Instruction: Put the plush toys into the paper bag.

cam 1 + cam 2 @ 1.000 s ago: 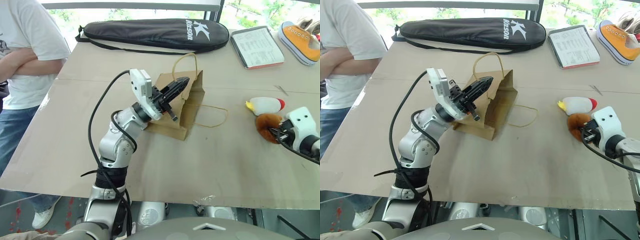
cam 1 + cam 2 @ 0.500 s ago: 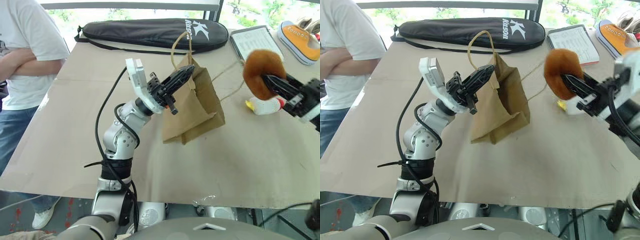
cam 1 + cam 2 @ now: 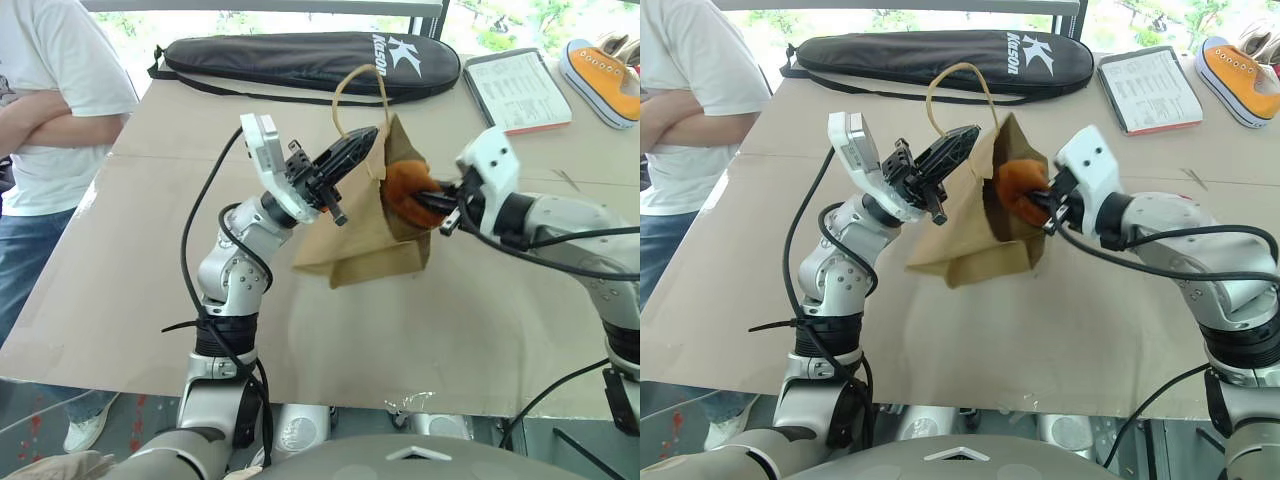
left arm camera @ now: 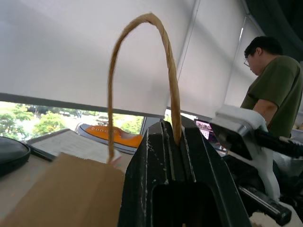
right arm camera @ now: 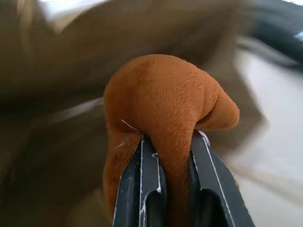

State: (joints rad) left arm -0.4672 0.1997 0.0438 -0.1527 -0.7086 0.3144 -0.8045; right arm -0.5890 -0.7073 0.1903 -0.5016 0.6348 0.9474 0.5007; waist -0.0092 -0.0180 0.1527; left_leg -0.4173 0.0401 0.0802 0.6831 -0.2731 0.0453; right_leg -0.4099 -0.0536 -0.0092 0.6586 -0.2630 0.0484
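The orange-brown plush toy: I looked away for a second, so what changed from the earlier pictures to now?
The right pincer lifted the rounded orange-brown plush toy off the table to the brown paper bag's mouth. The left pincer raised the bag. The black racket case stayed.

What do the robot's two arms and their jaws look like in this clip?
Both arms are silver-grey metal with rounded joint housings and loose black cables looping alongside. Each wrist carries a white boxy block. The left gripper and right gripper each have two long black fingers, scuffed along the edges.
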